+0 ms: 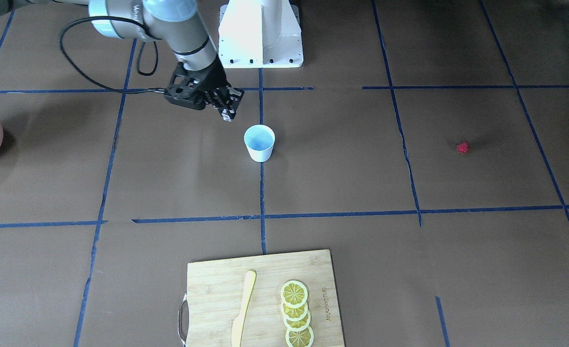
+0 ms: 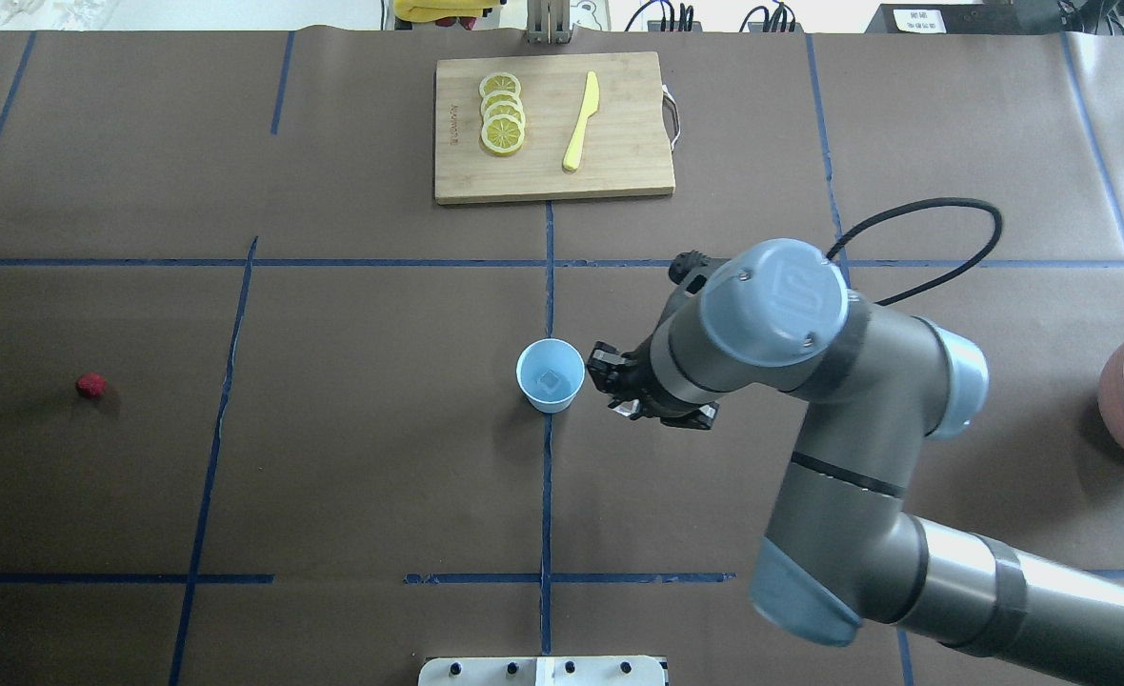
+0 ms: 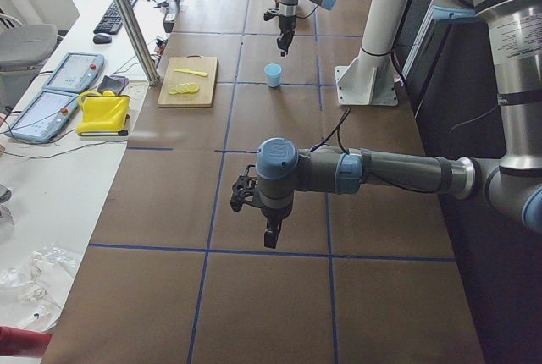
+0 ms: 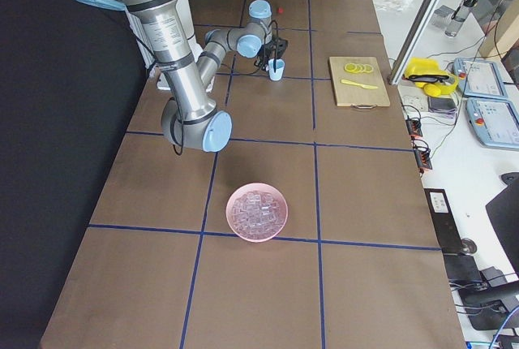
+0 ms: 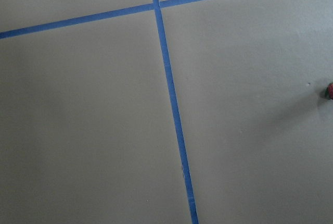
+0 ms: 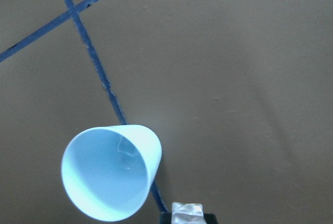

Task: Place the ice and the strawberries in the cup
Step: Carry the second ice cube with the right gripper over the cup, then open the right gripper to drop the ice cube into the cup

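While the right gripper (image 1: 226, 114) hung just beside the cup (image 2: 550, 374), on the side toward the bowl (image 2: 1113, 400), we saw it clamped on one clear ice cube (image 6: 187, 211). The cube sat at the bottom edge of the right wrist view, off to one side of the cup's mouth rather than over it. The cup stood upright near the middle of the table (image 2: 381, 429), on one of the blue tape lines (image 2: 545, 495), and a second cube (image 2: 551, 382) lay on its light blue bottom. We found the bowl well apart from the cup, toward the table's right end and partly cut off by the overhead view's edge, with a heap of ice (image 4: 256, 209) filling it. The strawberry (image 2: 91, 385) lay alone toward the left end, and between it and the cup stretched a wide run of brown table crossed only by tape lines. It also just showed at the right edge of the left wrist view. The left gripper (image 3: 269, 239) hovered off the table at that left end, pointing down. We saw it only in the side view, so we could not tell whether its fingers were apart or together. Along the far edge, opposite the robot's base (image 1: 260, 33), the cutting board (image 2: 619, 171) carried a row of overlapping lemon slices (image 2: 503, 114) and a yellow knife (image 2: 581, 121), all well away from both arms.
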Action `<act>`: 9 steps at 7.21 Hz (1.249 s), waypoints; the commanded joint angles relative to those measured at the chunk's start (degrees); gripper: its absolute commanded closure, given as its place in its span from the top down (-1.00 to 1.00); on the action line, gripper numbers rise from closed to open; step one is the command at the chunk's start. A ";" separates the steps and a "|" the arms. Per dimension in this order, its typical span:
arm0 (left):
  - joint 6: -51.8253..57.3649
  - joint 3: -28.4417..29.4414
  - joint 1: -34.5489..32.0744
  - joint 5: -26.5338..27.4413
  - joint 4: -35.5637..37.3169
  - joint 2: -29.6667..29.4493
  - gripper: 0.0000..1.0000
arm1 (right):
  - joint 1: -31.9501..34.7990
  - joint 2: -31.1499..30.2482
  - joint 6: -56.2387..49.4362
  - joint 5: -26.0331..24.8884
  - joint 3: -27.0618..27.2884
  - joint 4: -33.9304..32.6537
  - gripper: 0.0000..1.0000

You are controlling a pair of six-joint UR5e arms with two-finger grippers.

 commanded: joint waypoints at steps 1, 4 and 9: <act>-0.02 -0.17 0.00 -0.09 0.01 0.00 1.00 | -1.09 4.39 0.98 -2.14 -4.01 -0.30 -0.99; -0.02 -0.26 0.00 -1.67 -0.07 0.00 1.00 | -1.09 4.66 0.63 -7.31 -4.54 -0.12 -0.67; -0.11 -1.05 0.00 -1.67 0.01 0.18 1.00 | -1.27 5.18 1.06 -8.22 -5.60 0.05 0.98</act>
